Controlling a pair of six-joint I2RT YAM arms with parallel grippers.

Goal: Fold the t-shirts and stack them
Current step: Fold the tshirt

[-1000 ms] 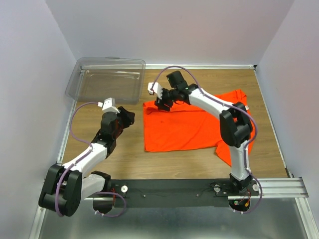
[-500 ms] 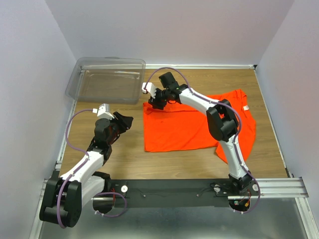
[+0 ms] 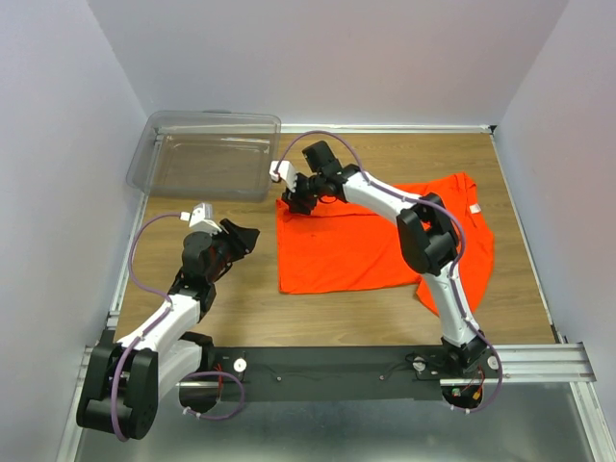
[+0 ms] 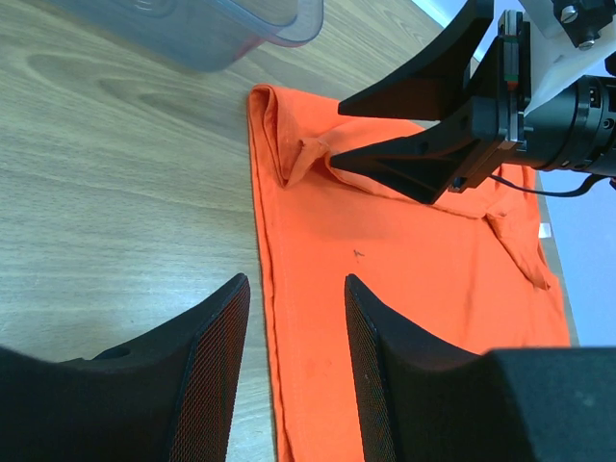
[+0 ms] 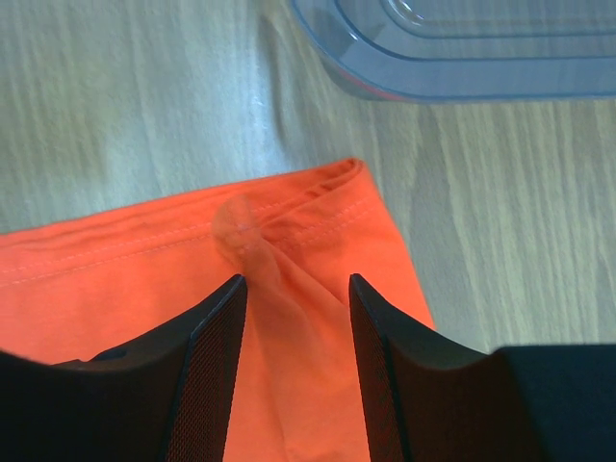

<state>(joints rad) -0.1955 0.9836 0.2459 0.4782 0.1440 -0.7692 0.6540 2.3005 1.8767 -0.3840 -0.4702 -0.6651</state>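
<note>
An orange t-shirt lies partly folded on the wooden table, one sleeve reaching to the right. My right gripper hangs over the shirt's far left corner. In the right wrist view its jaws stand open on either side of a raised ridge of fabric, with gaps at both pads. The left wrist view shows the same gripper low over that corner. My left gripper hovers open to the left of the shirt, and its jaws frame the shirt's left hem with nothing between them.
A clear plastic bin sits at the far left, just beyond the shirt's corner. Walls close the table on three sides. A metal rail with the arm bases runs along the near edge.
The right gripper has shifted left to the shirt's far left corner and its jaws have narrowed. The left arm pulled back slightly toward the left; its jaws are unchanged.
</note>
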